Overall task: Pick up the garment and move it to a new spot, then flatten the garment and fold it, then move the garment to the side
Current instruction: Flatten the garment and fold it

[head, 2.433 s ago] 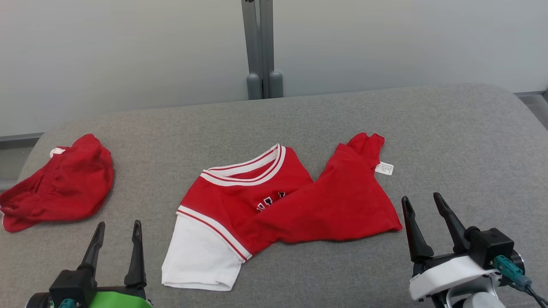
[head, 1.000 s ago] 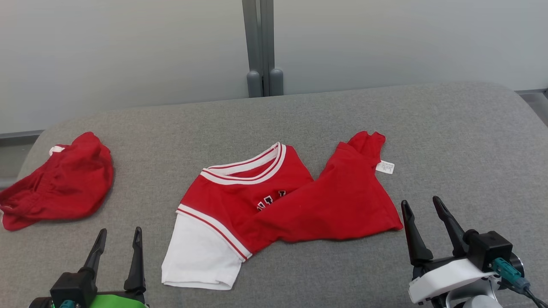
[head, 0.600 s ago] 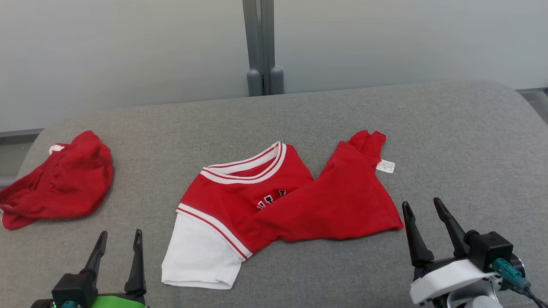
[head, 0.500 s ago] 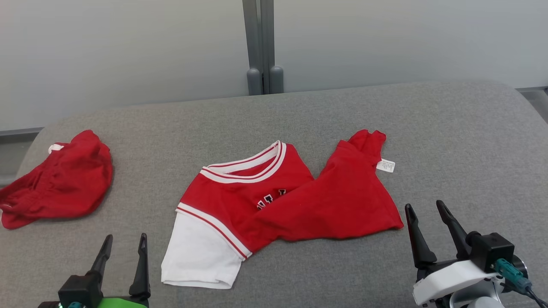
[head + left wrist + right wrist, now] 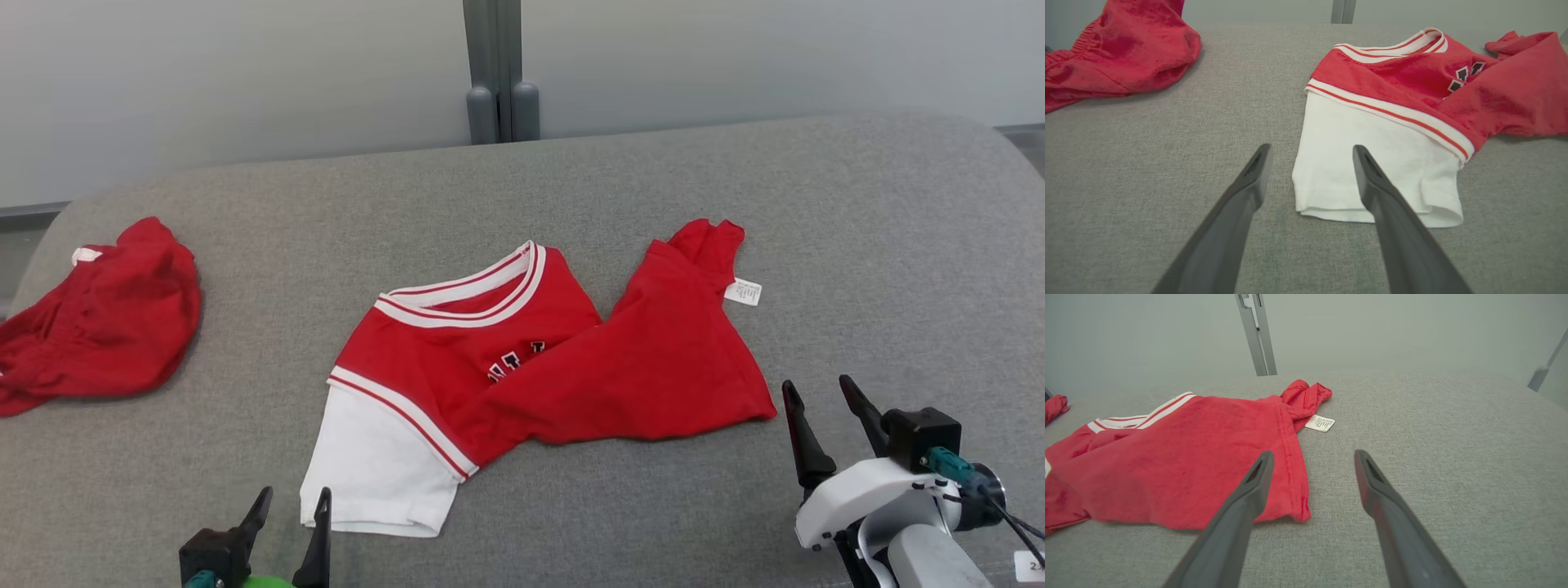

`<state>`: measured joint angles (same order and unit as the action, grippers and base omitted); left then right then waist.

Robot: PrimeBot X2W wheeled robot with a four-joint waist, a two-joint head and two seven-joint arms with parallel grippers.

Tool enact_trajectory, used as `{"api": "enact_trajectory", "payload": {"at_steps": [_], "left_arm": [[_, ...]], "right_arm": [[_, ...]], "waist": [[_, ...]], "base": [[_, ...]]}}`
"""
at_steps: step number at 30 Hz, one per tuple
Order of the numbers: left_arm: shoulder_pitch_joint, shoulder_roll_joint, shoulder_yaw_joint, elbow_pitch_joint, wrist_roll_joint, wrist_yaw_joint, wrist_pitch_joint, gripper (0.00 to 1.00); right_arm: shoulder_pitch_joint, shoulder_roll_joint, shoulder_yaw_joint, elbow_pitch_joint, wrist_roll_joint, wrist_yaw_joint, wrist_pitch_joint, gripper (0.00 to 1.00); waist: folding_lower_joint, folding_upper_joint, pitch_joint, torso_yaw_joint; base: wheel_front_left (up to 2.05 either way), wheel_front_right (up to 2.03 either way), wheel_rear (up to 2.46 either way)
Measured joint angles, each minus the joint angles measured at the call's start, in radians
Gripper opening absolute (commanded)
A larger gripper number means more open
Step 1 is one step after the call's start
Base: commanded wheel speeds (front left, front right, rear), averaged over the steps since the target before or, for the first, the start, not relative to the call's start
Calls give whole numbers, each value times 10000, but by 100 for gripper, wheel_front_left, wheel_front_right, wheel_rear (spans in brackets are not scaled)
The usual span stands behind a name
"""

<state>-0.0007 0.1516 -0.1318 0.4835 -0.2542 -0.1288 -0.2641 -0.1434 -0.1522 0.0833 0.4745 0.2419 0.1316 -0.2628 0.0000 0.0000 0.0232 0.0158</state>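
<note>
Jaws spread, the left gripper [image 5: 294,498] and right gripper [image 5: 816,384] flank the crumpled garment [image 5: 571,376] mid-frame; pinching its white sleeve [image 5: 375,465] and lower-right hem corner [image 5: 763,412] together should lift it evenly.

Left gripper [image 5: 295,492]: I have it low at the lower left, both dark fingers spread apart, tips pointing up and forward.
Right gripper [image 5: 816,382]: lower right, fingers parted, leaning slightly left.
Right wrist [image 5: 853,498]: white shell, angled upward.
</note>
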Motion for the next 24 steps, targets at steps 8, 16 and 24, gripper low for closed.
{"api": "enact_trajectory", "payload": {"at_steps": [8, 16, 24], "left_arm": [[-989, 36, -508, 1193, -370, -2, 0, 100], [-1491, 81, -932, 1942, -587, -2, 0, 100], [-1810, -21, -1630, 2554, -1141, 8, -96, 45]], "right_arm": [[-1270, 146, 150, 1685, -65, 0, 0, 100], [-1807, 303, 127, 2876, -6, -2, 2, 100], [-1865, 637, 393, 3179, 284, -6, -29, 0]], "waist": [[0, 0, 700, 80], [0, 0, 1212, 240], [0, 0, 1421, 355]], "base": [[0, 0, 0], [0, 0, 0], [0, 0, 0]]}}
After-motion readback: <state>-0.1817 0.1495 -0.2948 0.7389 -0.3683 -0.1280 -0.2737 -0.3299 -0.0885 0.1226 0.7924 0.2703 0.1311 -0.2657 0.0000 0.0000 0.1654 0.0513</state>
